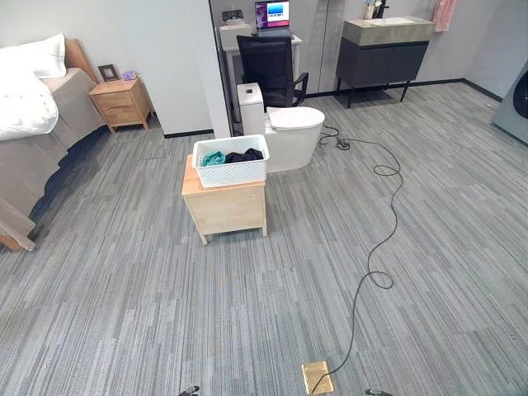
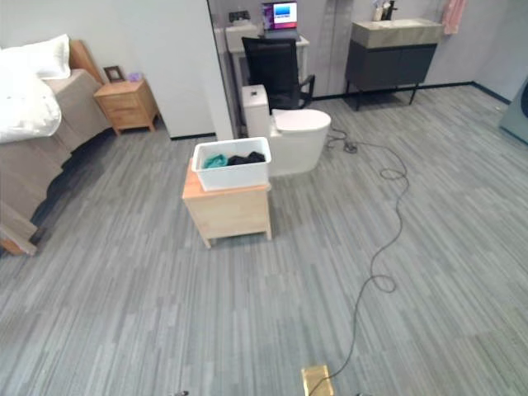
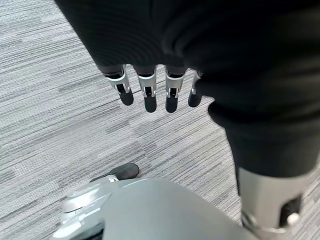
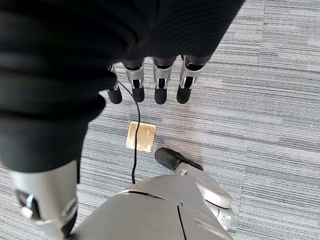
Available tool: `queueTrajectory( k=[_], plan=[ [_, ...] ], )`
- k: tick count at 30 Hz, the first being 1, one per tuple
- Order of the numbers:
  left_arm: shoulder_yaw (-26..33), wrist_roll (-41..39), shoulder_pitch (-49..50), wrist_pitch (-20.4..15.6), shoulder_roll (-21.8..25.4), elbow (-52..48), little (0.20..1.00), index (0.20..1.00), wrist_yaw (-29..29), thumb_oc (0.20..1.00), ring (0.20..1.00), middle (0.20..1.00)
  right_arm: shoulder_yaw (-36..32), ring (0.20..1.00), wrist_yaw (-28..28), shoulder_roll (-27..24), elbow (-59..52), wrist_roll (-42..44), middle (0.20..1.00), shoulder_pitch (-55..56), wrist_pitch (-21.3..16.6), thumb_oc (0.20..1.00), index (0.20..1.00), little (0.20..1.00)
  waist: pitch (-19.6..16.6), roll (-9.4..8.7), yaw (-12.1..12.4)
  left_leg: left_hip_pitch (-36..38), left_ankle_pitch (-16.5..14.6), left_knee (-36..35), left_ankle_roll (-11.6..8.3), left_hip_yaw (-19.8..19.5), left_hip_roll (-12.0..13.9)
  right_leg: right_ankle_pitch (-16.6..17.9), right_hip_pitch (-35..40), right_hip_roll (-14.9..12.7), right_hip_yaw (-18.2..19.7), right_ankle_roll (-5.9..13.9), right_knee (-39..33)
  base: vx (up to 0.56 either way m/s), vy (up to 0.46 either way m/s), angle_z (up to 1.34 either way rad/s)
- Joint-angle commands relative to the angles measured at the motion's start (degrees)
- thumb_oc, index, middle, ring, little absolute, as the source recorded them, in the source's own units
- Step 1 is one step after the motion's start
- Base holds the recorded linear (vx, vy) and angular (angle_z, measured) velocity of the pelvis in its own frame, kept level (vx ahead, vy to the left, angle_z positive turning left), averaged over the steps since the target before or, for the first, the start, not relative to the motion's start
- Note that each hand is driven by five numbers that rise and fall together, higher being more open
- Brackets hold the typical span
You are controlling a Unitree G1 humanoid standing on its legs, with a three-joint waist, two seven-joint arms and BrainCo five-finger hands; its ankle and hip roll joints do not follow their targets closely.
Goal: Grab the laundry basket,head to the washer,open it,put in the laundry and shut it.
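**Basket on the cabinet, both hands empty**

While both hands hang over bare carpet, the basket [image 1: 231, 162] is seen resting on top of a low wooden cabinet [image 1: 226, 206], which is taken as the landmark for all that follows. White and of a lattice pattern, the basket covers most of the cabinet's top and stands upright. Laundry is held inside it: a teal cloth [image 1: 214, 157] at one end and a black cloth [image 1: 245, 155] beside it, the two touching.

Just behind the cabinet a white toilet [image 1: 289, 132] is placed, with a black office chair [image 1: 268, 70] farther back and a lit laptop [image 1: 272, 14] on a desk behind that. Well to the left of the cabinet a bed [image 1: 33, 107] with white bedding is seen, and a small wooden nightstand [image 1: 121, 101] stands next to it. Far to the right of the cabinet, at the picture's edge, part of the washer [image 1: 516, 103] is visible; a dark vanity [image 1: 381, 49] with a basin is set against the back wall. Nearer than the cabinet, a brass floor plate [image 1: 317, 376] is let into the carpet.

The left hand [image 3: 150, 90] is shown in its wrist view with fingers straight and relaxed, nothing held, striped carpet beneath. The right hand [image 4: 150, 85] is shown likewise in its own wrist view: fingers extended, nothing grasped, the brass plate lying on the carpet below them. Both hands are well apart from the basket and cabinet.
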Motion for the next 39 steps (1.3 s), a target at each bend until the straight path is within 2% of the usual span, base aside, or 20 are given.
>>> queueTrajectory(
  k=[1, 39],
  plan=[
    [0.4, 0.4, -2.8, -1.0, 0.9, 3.2, 1.0, 1.0, 0.0, 1.0, 1.0, 1.0, 3.4, 1.0, 1.3, 2.5, 3.9, 0.0, 1.0, 0.6, 0.0, 1.0, 1.0, 1.0, -0.9, -3.38, -0.2, -3.5, -1.0, -0.9, -1.62, -1.1, 1.0, -4.0, 1.5, -6.4, -1.3, 5.67, 0.4, 0.0, 0.0, 0.0],
    [1.3, 0.4, -2.6, -0.7, 1.3, 3.7, 1.0, 1.0, 0.2, 1.0, 1.0, 1.0, 2.8, 1.0, 1.4, 2.4, 4.9, -0.4, 1.0, 0.6, 0.4, 1.0, 1.0, 1.0, -0.9, -3.5, 0.1, -3.3, -1.2, -0.9, -1.41, -1.1, 1.0, -4.0, 1.4, -6.4, -1.1, 5.77, 0.4, 0.0, 0.003, 0.0]
  ],
)
